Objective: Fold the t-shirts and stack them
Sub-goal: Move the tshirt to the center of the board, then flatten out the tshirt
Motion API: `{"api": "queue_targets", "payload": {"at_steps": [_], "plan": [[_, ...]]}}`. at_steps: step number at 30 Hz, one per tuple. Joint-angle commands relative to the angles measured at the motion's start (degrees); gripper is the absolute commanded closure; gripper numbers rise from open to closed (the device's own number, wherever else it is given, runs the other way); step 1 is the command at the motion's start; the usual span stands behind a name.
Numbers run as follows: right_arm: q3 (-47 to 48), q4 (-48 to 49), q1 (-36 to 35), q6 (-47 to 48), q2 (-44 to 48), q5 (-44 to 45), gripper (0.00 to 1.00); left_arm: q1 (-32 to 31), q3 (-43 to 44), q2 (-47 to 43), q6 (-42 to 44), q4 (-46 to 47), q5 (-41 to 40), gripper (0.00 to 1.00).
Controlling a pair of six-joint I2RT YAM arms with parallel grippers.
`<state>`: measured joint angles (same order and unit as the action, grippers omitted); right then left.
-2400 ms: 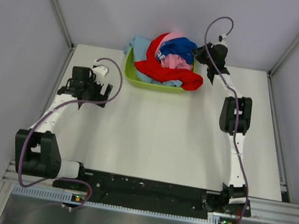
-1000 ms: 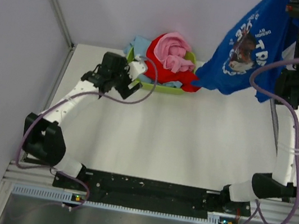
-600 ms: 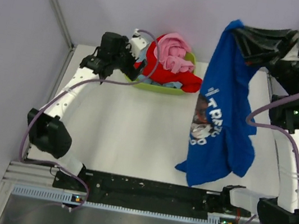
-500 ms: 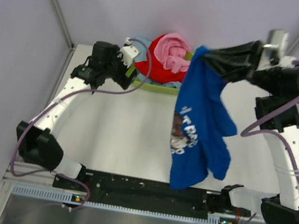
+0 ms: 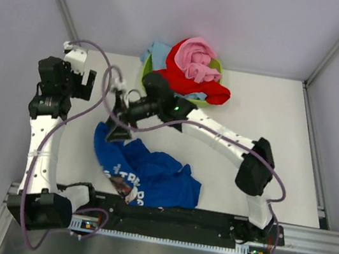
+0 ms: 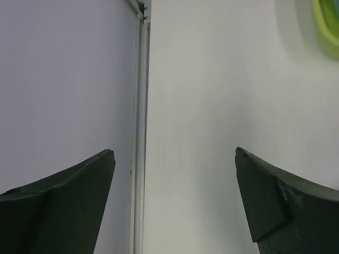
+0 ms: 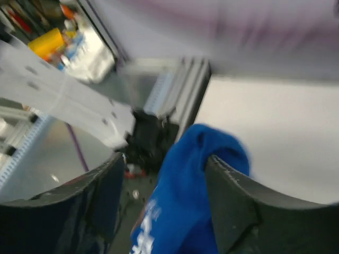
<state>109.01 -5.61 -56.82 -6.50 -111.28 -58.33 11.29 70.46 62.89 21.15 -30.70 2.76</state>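
Note:
The royal blue t-shirt (image 5: 149, 174) with its white-lettered print lies crumpled on the table near the front left. My right gripper (image 5: 119, 133) reaches across to the shirt's far left corner. In the right wrist view its jaws (image 7: 164, 157) stand apart, open, and a fold of the blue t-shirt (image 7: 185, 201) still hangs against the right finger (image 7: 233, 206). The red (image 5: 192, 87), pink (image 5: 193, 58) and light blue (image 5: 156, 53) t-shirts are piled in the lime green tub (image 5: 146, 76). My left gripper (image 5: 67, 78) is open and empty (image 6: 174, 151) over the table's left edge.
White walls enclose the table on the left, back and right; a metal rail (image 6: 139, 132) runs along the left wall. A corner of the green tub (image 6: 328, 26) shows at the top right of the left wrist view. The black base bar (image 5: 174, 217) crosses the near edge.
My right arm swung the blue t-shirt from high at the back right down to the front left and opened its jaws. My left arm drew back from the tub to the left edge.

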Motion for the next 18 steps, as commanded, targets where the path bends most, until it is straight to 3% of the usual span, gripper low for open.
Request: {"api": "queue_targets", "payload": {"at_steps": [1, 5, 11, 14, 18], "plan": [[2.8, -20.8, -5.7, 13.1, -1.3, 13.2, 0.21, 3.8, -1.5, -1.4, 0.2, -0.8, 1.6, 0.01], [-9.3, -20.4, -3.7, 13.2, 6.2, 24.9, 0.12, 4.3, -2.5, -2.2, 2.4, -3.4, 8.7, 0.01], [-27.9, -17.9, 4.9, 0.9, 14.9, 35.6, 0.16, 4.2, -7.0, -3.2, 13.0, -12.1, 27.3, 0.13], [-35.3, -15.4, 8.8, -4.4, 15.4, 38.0, 0.16, 3.6, -10.2, -2.8, 17.3, -16.7, 29.6, 0.13], [-38.4, -12.9, 10.1, -5.6, 10.8, 36.9, 0.14, 3.0, -16.1, -3.4, 19.7, -17.3, 26.9, 0.11]]}}
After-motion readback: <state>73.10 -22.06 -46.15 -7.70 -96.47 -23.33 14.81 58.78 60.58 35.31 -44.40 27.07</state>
